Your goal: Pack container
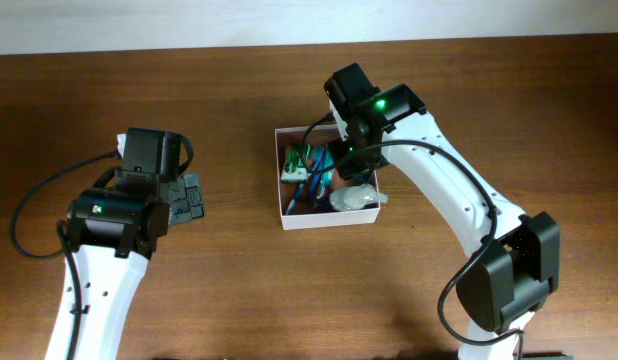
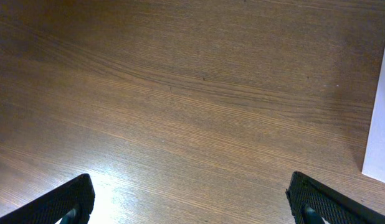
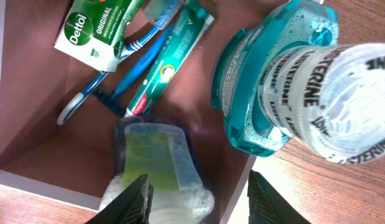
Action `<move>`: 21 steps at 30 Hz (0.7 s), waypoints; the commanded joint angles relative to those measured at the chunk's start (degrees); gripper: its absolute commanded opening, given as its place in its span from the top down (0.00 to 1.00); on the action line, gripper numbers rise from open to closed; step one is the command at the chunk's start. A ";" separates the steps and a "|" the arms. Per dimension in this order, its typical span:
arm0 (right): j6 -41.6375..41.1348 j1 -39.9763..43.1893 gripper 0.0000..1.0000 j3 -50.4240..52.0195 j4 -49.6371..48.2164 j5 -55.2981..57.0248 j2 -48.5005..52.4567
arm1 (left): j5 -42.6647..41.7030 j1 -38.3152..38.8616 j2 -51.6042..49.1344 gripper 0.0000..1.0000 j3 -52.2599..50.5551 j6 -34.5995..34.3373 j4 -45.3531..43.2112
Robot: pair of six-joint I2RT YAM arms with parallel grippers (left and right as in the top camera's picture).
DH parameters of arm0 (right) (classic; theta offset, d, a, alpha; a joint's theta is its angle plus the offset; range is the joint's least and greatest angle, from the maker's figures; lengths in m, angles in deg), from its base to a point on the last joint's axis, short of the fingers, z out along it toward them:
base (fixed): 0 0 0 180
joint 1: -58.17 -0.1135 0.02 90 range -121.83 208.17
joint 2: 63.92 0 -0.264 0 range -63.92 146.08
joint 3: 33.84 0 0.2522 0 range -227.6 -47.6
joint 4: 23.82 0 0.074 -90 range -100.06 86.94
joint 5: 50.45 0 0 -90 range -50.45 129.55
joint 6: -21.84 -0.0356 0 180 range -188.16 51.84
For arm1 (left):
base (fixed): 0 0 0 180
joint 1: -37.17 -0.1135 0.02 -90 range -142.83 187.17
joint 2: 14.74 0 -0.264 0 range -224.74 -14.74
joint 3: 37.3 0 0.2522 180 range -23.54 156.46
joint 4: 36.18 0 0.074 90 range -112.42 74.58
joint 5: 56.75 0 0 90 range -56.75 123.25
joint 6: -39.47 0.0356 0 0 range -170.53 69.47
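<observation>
Closest in, the right wrist view looks straight down between the right gripper (image 3: 200,186), its fingers parted and holding nothing. Just under them lies a clear packet with a yellow-green label (image 3: 152,155), resting on the reddish floor of the container (image 3: 43,185). Beyond the packet lie a blue toothbrush (image 3: 118,62), a green toothpaste tube (image 3: 171,62) and a Dettol soap box (image 3: 96,31). A teal Listerine bottle (image 3: 304,81) fills the right side, over the container's edge.

Only some of that detail reads from overhead, where the arm's wrist covers part of the box. That view does show the container sitting mid-table with the right pincer directly above its far half.

Further off, the left gripper (image 2: 192,205) is spread wide over bare table (image 2: 180,93), the container's white wall just at the right edge of its view.
</observation>
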 commanded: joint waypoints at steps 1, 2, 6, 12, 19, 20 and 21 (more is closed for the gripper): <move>-0.02 -0.22 0.58 0.22 0.07 0.72 -0.33 | 0.61 -0.31 -0.17 0.01 -0.17 -0.57 0.04; -0.02 -0.22 0.58 0.20 0.07 0.72 -0.33 | 0.61 -0.31 -0.17 0.01 -0.17 -0.57 0.04; -0.02 -0.22 0.58 0.17 0.09 0.72 -0.35 | 0.61 -0.31 -0.17 0.01 -0.17 -0.57 0.04; -0.02 -0.22 0.58 -2.49 1.95 0.72 -1.20 | 0.61 -0.31 -0.17 0.01 -0.17 -0.57 0.04; -1.81 -0.22 0.58 -17.75 16.52 0.74 -2.45 | 0.61 -0.31 -0.17 0.01 -0.17 -0.55 0.04; -3.02 -0.20 0.58 -18.58 17.70 0.72 -2.45 | 0.61 -0.31 -0.17 0.01 -0.17 -0.57 0.04; -5.49 -0.20 0.58 -19.69 19.19 0.74 -2.45 | 0.61 -0.31 -0.17 0.01 -0.17 -0.57 0.04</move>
